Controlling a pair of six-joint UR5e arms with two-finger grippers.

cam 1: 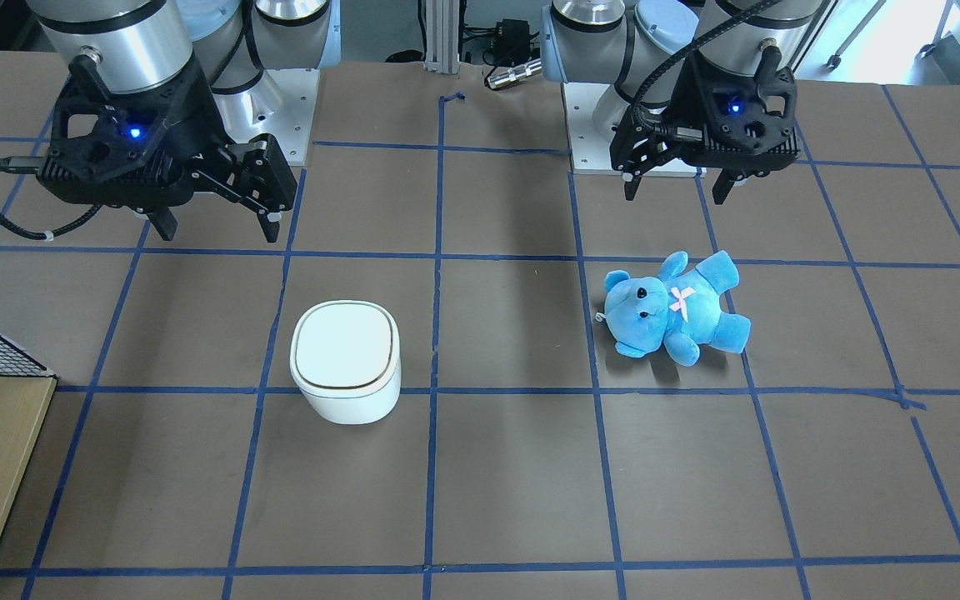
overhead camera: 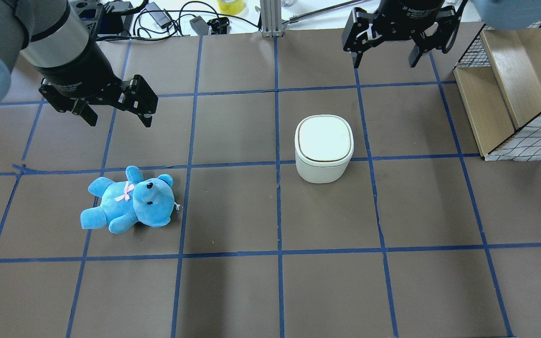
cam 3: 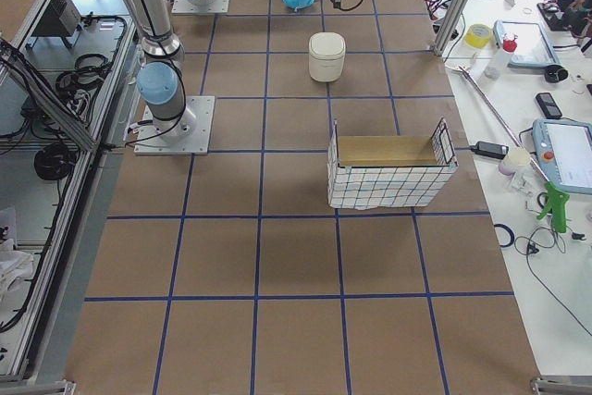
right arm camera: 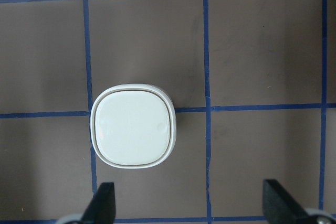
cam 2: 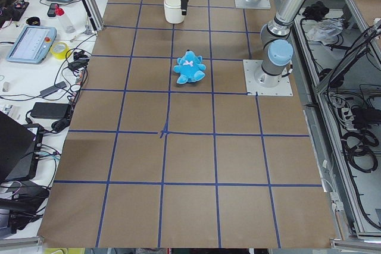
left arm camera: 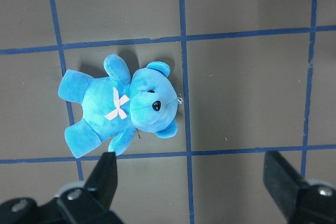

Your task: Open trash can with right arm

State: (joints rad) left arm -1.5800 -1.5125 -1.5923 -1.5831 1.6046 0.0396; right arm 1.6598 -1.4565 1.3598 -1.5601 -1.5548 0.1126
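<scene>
The white trash can (overhead camera: 323,148) stands on the brown table with its flat lid shut; it also shows in the front view (cam 1: 347,360) and the right wrist view (right arm camera: 134,132). My right gripper (overhead camera: 385,63) hangs open and empty above the table, behind the can and a little to its right, clear of it. In the front view it (cam 1: 220,232) sits up and left of the can. In the right wrist view its fingertips (right arm camera: 102,203) frame the bottom edge below the can. My left gripper (overhead camera: 119,121) is open and empty, above the teddy.
A blue teddy bear (overhead camera: 129,199) lies on its back on the left half of the table, also in the left wrist view (left arm camera: 118,108). A wire-and-wood basket (overhead camera: 510,94) stands at the right edge, close to the right arm. Blue tape lines grid the table.
</scene>
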